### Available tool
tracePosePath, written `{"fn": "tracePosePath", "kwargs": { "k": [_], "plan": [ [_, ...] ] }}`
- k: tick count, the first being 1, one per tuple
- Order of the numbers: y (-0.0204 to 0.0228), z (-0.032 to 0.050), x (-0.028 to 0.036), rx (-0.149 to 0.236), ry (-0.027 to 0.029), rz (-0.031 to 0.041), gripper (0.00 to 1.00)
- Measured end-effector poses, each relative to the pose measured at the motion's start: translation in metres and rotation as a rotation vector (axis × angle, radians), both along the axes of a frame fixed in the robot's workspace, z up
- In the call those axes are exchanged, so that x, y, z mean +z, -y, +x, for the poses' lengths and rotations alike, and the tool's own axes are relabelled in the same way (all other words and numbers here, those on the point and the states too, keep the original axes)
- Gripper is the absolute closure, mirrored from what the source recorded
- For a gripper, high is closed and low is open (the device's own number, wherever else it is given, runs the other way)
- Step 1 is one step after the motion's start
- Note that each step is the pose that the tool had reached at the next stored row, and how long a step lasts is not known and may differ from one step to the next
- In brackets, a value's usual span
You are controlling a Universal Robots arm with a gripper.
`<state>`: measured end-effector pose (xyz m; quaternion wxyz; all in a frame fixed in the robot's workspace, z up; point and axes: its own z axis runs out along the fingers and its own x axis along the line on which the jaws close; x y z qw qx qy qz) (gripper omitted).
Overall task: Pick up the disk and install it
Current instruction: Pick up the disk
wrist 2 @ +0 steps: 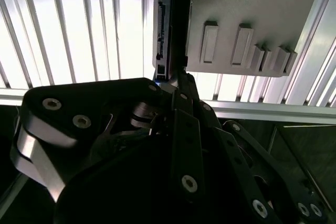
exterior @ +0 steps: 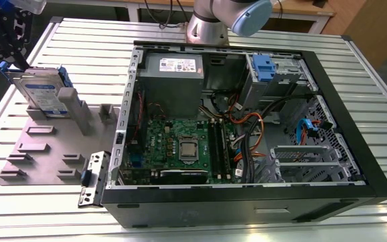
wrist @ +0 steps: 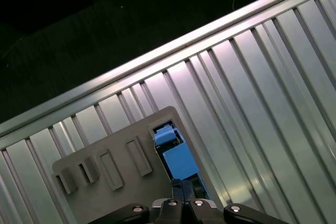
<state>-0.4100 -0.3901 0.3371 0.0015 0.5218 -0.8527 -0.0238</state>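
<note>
At the exterior view's left edge, the dark gripper hangs at the upper end of the disk. The disk stands on edge in a slot of a grey fixture plate, its white-and-blue label facing outward. The plate lies flat on the slatted aluminium table.

Whether the gripper is clamped on the disk or merely beside it cannot be told. In the second wrist view the gripper's dark linkage meets the near end of the disk, which is seen edge-on. In the first wrist view the blue carrier frame runs along the disk's uppermost edge, directly ahead of the gripper.

Just right of the plate, a loose metal bracket sits beside the open computer case. Inside the case, from the exterior view's left to its right:

- the grey power supply at the far wall
- the green motherboard nearer the camera, with its processor
- a bundle of cables
- a drive cage with a blue latch

The robot arm's base stands behind the case.
</note>
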Motion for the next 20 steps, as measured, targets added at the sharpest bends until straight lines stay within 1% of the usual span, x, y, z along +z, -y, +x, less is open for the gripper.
{"fn": "tracePosePath", "kwargs": {
  "k": [14,16,20],
  "plan": [
    [0.0,0.0,0.0,0.005,0.0,0.0,0.89],
    [0.0,0.0,-0.0001,0.025,0.0002,0.0,0.89],
    [0.0,0.0001,-0.0001,0.091,0.0005,0.0,0.89]
  ]
}}
